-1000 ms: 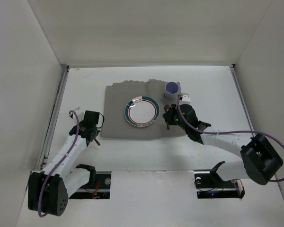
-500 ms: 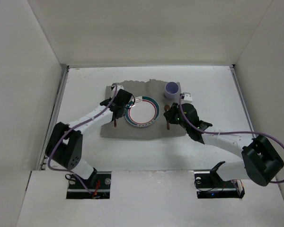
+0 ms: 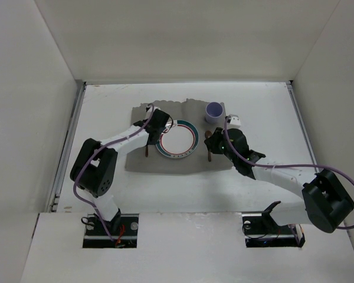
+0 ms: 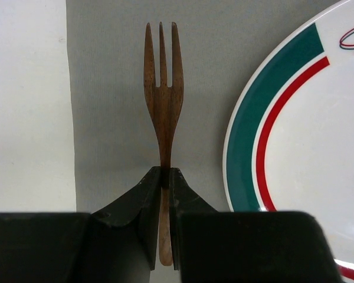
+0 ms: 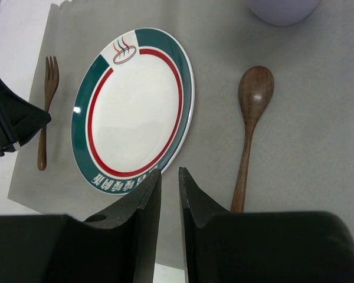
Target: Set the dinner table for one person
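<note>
A grey mat lies on the table, its far edge wavy. At the mat's middle sits a round white plate with a green outer band, a thin red ring inside it, a small steaming-bowl logo at the far rim and lettering in the near part of the band. A dark wooden fork is held in the left gripper over the mat between its left edge and the plate, tines pointing away. A wooden spoon lies on the mat right of the plate, bowl at the far end. A lilac cup stands beyond the spoon, at the mat's far right corner. Plain white walls close in three sides
</note>
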Robot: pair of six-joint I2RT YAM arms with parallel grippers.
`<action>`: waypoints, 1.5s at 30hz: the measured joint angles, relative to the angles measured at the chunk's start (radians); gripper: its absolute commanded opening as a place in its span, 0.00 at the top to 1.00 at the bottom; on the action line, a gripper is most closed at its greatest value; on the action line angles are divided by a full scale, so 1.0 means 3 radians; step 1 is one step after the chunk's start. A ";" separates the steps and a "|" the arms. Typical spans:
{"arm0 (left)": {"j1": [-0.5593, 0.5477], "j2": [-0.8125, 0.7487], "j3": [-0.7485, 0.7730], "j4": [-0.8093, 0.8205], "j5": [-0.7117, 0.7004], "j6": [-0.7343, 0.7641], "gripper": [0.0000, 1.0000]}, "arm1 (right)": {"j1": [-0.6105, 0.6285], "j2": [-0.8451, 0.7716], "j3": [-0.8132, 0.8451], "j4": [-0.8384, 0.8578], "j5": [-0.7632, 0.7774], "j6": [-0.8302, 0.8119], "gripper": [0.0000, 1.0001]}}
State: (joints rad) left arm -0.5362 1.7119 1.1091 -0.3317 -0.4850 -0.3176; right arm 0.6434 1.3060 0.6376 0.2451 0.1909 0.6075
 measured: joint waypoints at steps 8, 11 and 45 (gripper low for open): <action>0.0042 0.0086 -0.0015 0.0020 0.0009 0.0020 0.91 | -0.0029 -0.0001 -0.0001 0.0005 0.0003 0.0008 0.72; 0.0041 0.0127 -0.0041 0.0024 0.0009 0.0020 0.88 | -0.0046 -0.0004 -0.0017 0.0009 0.0005 0.0009 0.71; 0.0426 -0.2674 -0.1579 0.0509 -0.0069 -0.1001 0.56 | -0.0712 -0.1807 -0.1017 0.0281 0.0880 0.0318 0.48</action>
State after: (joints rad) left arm -0.4084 0.9096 0.6353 -0.1791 -0.5056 -0.6178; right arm 0.4297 0.7639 0.3325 0.3294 0.4549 0.7029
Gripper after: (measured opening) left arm 0.433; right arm 0.507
